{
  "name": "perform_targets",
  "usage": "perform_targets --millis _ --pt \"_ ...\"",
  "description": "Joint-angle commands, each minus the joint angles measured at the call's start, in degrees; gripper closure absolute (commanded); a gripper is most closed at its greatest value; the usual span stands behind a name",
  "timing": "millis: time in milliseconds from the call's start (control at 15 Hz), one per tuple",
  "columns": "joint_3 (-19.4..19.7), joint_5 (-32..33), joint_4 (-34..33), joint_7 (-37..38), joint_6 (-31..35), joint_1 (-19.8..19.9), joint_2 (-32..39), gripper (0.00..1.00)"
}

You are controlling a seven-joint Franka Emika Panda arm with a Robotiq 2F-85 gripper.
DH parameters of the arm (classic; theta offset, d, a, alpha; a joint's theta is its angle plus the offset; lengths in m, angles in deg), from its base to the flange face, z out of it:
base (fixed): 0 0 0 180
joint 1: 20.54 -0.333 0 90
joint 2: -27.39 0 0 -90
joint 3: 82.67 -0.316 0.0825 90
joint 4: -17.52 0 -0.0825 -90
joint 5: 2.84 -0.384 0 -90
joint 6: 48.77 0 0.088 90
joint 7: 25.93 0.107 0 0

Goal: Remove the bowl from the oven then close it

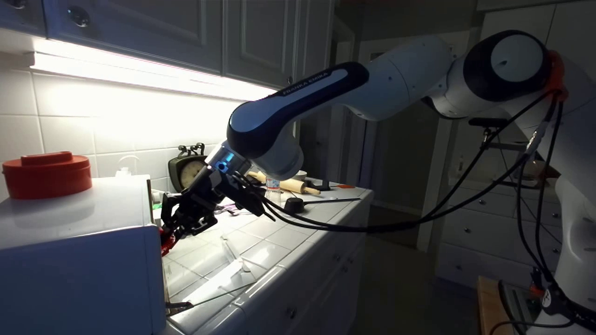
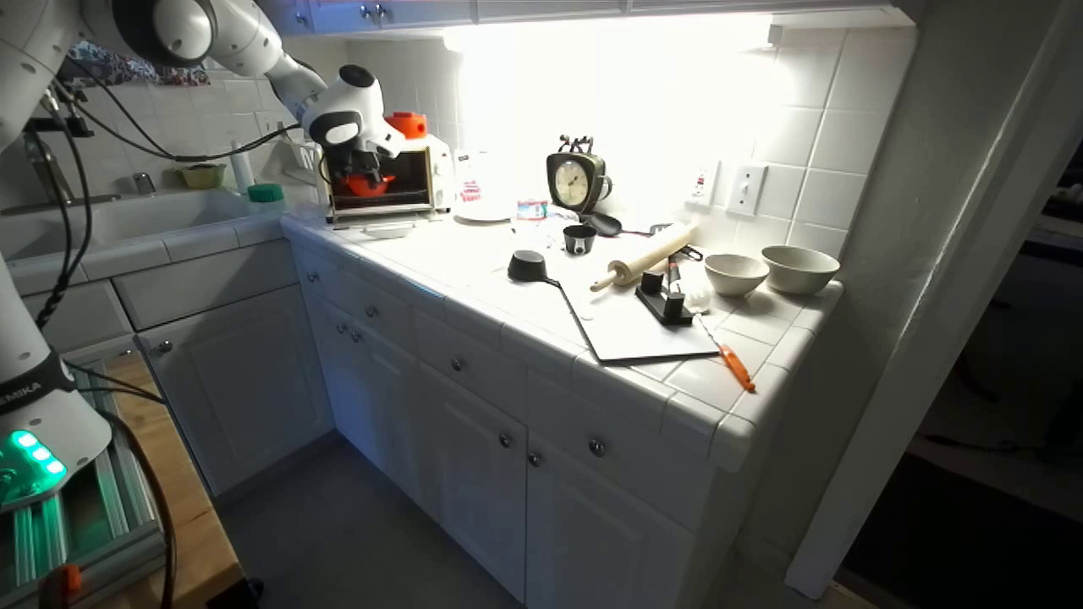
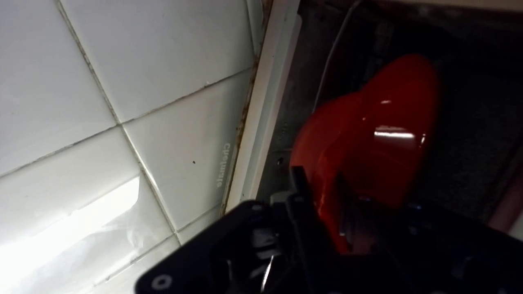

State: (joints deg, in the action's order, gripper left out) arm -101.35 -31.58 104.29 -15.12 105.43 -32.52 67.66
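The red glossy bowl (image 3: 392,106) is tilted at the oven's mouth; it also shows in both exterior views (image 1: 166,244) (image 2: 369,186). My gripper (image 3: 320,181) is closing on the bowl's rim, one finger on each side; it reaches into the opening in both exterior views (image 1: 174,229) (image 2: 364,172). The pale boxy oven (image 1: 79,279) stands on the counter, its dark inside visible in an exterior view (image 2: 415,173). Its glass door (image 3: 222,165) is open and lowered over the counter tiles. The fingertips are dark and partly blurred in the wrist view.
A larger red tub (image 1: 49,177) sits on the oven's top. A green scale (image 2: 575,179) stands by the back wall. A black measuring cup (image 2: 529,266), a rolling pin (image 2: 651,255) and pale bowls (image 2: 799,271) lie farther along the counter. A sink (image 2: 169,222) is beside the oven.
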Motion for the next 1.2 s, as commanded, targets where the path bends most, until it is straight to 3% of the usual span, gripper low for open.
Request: perform_targets --millis 0,400,1133 --pt "-0.31 0.39 -2.78 0.51 -0.90 -0.25 1.86 1.00" --pt "-0.44 -0.07 -3.03 1.22 -2.21 0.08 1.71 0.99" --pt "2.81 0.24 0.37 6.60 -3.97 -0.11 -2.66 0.99"
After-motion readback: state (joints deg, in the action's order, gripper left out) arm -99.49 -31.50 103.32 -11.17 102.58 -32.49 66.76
